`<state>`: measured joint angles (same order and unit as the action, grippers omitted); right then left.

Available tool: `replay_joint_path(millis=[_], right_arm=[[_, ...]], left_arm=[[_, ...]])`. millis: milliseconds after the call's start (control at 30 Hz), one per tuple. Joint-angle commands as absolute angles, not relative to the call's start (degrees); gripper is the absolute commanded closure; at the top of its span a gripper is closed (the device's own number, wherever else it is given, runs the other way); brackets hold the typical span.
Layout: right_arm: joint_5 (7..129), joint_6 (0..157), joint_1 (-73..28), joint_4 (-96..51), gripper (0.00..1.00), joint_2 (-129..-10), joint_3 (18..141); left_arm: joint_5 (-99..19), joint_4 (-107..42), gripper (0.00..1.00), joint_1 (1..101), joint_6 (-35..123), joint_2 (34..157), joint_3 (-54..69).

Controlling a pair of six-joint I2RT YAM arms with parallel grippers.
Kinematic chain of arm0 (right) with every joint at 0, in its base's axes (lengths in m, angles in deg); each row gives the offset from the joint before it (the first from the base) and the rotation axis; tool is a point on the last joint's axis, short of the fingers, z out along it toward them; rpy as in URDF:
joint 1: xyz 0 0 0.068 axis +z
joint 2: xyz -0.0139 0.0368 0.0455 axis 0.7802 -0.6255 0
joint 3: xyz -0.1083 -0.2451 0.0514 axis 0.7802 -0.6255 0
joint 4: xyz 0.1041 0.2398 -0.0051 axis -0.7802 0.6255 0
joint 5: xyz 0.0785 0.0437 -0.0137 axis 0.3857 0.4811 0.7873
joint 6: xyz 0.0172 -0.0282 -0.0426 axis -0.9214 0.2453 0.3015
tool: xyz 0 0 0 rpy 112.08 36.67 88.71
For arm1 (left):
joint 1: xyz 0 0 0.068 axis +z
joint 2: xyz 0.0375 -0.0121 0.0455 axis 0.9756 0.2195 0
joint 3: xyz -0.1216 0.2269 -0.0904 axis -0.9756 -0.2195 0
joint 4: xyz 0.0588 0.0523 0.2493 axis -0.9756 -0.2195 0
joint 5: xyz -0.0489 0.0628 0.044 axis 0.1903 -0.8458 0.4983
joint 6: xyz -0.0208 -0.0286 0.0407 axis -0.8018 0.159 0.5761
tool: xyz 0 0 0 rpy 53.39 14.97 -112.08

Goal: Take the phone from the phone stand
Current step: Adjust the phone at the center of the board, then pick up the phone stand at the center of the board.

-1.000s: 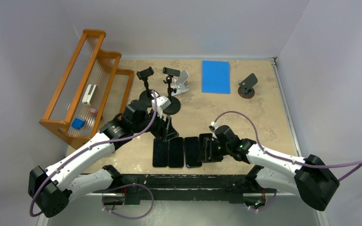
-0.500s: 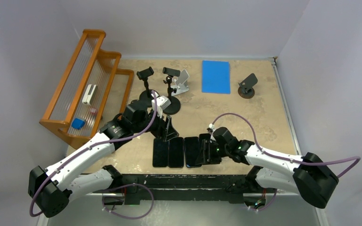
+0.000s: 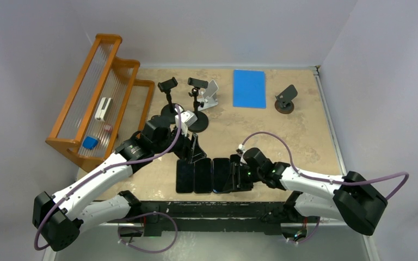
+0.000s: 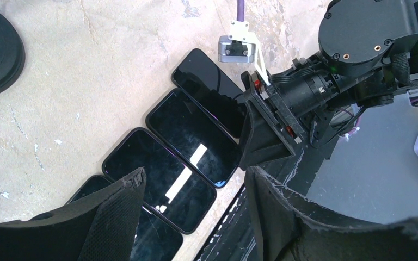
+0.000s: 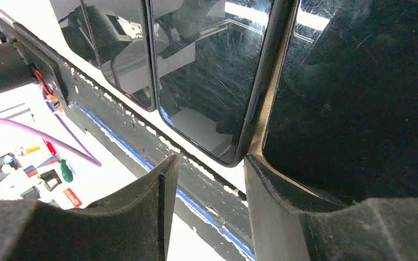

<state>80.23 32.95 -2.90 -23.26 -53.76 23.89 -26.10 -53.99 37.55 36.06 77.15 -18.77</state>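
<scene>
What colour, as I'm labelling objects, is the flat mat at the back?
The mat is plain blue; top view shows it best.

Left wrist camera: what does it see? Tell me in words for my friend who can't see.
Four black phones lie flat in a row on the speckled table. The right arm reaches in from the top right, its jaws over the far end of the row. The left arm's jaws stand open and empty at the bottom.

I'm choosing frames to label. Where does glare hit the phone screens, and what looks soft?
Right wrist: the phones mirror bright light, the lower left corner is washed out white, and the near fingers look soft. Left wrist: white streaks on two of them. Top: even light, sharp.
</scene>
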Motion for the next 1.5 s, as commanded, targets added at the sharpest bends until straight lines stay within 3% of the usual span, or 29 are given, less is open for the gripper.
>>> replay_joint_path(millis=[0, 300, 467, 700, 867, 933, 1000, 1167, 1467], right_arm=[[78.9, 33.1, -2.6, -23.5, 0.50, -53.1, 25.7], [58.9, 42.1, -2.6, -8.6, 0.49, -43.6, 43.9], [52.0, 51.1, -2.6, -8.8, 0.48, -44.2, 54.5], [42.8, 59.0, -2.6, -22.1, 0.48, -45.9, 60.7], [34.7, 57.1, -2.6, -41.4, 0.45, -47.8, 55.7], [31.4, 55.9, -2.7, -47.1, 0.33, -49.8, 54.5], [29.2, 57.3, -2.7, -50.9, 0.28, -52.8, 55.0], [29.2, 58.1, -6.3, -50.4, 0.22, -60.7, 61.1], [41.7, 50.6, -25.6, -52.0, 0.22, -63.3, 60.2]], left_arm=[[-26.1, -53.2, 0.35, 37.8, 36.2, 76.9, -18.7], [-27.1, -52.8, 0.35, 37.8, 36.6, 74.8, -18.9], [-28.2, -51.3, 0.35, 37.8, 37.1, 71.5, -19.8], [-31.3, -49.2, 0.36, 37.8, 37.6, 66.9, -21.2], [-33.3, -47.2, 0.35, 37.8, 38.1, 63.8, -22.6], [-33.5, -46.5, 0.35, 37.8, 38.3, 62.6, -23.2], [-33.7, -45.8, 0.35, 37.8, 38.5, 61.7, -23.7], [-35.2, -44.6, 0.34, 37.8, 38.6, 59.4, -24.6], [-36.6, -44.5, 0.34, 37.8, 38.5, 56.7, -25.0]])
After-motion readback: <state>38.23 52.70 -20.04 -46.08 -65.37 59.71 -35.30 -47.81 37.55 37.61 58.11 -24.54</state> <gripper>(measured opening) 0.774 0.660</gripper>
